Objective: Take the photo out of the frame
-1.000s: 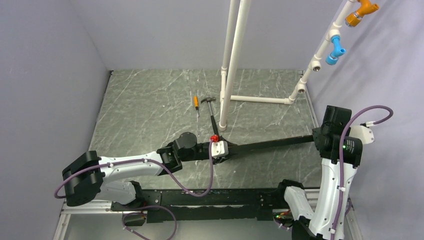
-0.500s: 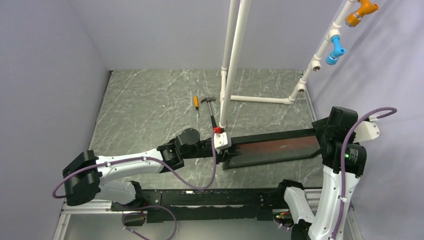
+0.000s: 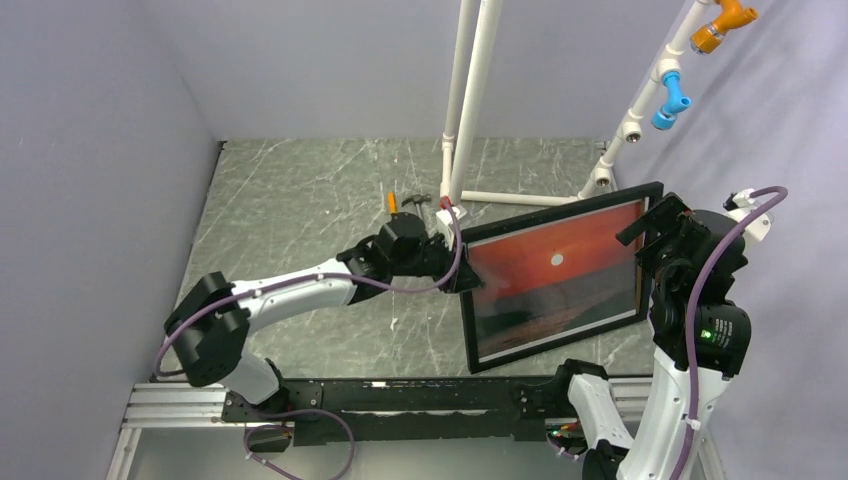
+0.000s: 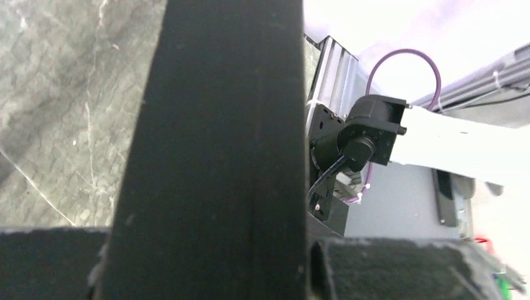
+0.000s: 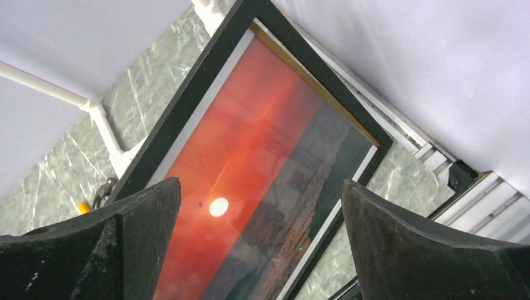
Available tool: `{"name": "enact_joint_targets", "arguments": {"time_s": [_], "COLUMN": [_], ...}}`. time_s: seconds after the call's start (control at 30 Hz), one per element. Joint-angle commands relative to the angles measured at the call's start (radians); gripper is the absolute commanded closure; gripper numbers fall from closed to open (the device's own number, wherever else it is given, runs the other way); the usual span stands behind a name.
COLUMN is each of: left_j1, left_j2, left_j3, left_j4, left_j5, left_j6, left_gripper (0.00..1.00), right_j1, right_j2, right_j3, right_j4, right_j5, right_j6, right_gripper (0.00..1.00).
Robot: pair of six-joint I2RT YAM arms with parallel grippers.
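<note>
The black frame stands tilted up at the right of the table, its face turned to the top camera. Inside it sits the photo, a red-orange sunset with a small white sun. My left gripper is shut on the frame's left border. In the left wrist view that border fills the gap between my fingers. My right gripper hovers at the frame's right edge, open and holding nothing. Its wrist view looks down on the photo and the frame between wide-spread fingers.
A white pipe stand rises just behind the frame, with blue and orange fittings on its right branch. A hammer and an orange-handled screwdriver lie behind my left arm. A metal rail runs along the near edge.
The frame swung from edge-on and low to tilted up with its picture showing. My left arm moved back with it. My right gripper opened and let go of the right edge.
</note>
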Motion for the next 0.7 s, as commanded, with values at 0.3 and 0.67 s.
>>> {"name": "enact_joint_targets", "arguments": {"time_s": [0.3,0.67], "left_j1": [0.142,0.183], "left_j2": [0.214,0.394], "left_j3": [0.064,0.142], "left_j4": [0.025,-0.076], "left_j5": [0.398,0.532], "left_j6": [-0.219,-0.212], "left_gripper": [1.0,1.0], "right_j1": [0.003,0.003], "right_j2": [-0.021,-0.022], "right_j3": [-0.055,-0.108], "right_j4": [0.112,0.135], "right_j5": [-0.017,-0.021], "right_j6": [-0.105,-0.082], "right_gripper": [0.0,0.01]}}
